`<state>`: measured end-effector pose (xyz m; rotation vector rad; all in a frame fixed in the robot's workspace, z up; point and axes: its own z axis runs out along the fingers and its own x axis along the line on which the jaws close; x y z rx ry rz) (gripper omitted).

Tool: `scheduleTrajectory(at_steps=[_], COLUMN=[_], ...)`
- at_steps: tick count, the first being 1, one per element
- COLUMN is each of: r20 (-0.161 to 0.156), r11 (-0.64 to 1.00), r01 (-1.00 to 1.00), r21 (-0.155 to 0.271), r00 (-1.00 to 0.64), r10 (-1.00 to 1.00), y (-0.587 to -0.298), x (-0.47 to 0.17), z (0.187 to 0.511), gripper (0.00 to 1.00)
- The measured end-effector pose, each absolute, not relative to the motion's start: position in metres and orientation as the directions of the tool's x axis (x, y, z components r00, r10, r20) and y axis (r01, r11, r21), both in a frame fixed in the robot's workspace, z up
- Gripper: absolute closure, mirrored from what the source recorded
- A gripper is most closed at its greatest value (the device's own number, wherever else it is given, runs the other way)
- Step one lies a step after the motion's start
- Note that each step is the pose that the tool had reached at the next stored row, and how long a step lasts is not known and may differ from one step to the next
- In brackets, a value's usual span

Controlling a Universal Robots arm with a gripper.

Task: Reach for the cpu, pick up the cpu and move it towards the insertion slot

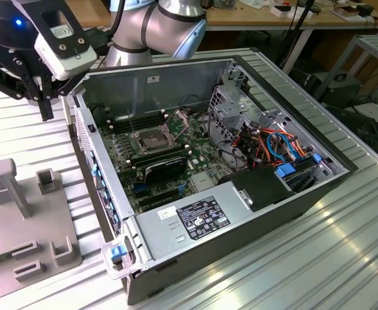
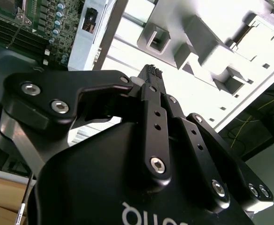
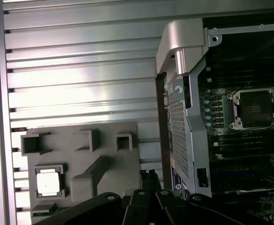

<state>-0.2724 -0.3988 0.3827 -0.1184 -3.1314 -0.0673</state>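
The cpu (image 3: 48,182) is a pale square chip lying flat in a square recess of the grey fixture plate (image 3: 104,136). In the exterior view my gripper (image 1: 46,115) hangs shut and empty over the ribbed table. It is past the far end of the fixture plate (image 1: 27,226) and just outside the case wall. In both wrist views the fingertips (image 3: 148,176) press together with nothing between them, well away from the cpu. The insertion slot (image 1: 151,139) is a silver-framed square socket with a dark centre on the motherboard inside the case. The first wrist view shows the insertion slot (image 3: 256,108) open.
The open computer case (image 1: 240,187) lies on the ribbed aluminium table (image 1: 344,258). Its metal side wall (image 3: 183,117) stands between the fixture and the motherboard. Inside are a black card (image 1: 166,168), a power supply (image 1: 195,216) and coloured cables (image 1: 273,145). Grey blocks (image 1: 8,177) stand up from the fixture.
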Motion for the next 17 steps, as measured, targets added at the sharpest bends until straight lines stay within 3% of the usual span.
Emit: scheduleTrajectory(at_steps=[17], r20=[0.011], r11=[0.996], r01=[0.076], r21=[0.042], r00=[-0.997], r10=[0.075], y=[-0.399], x=[-0.287], z=[0.382], gripper=[0.89])
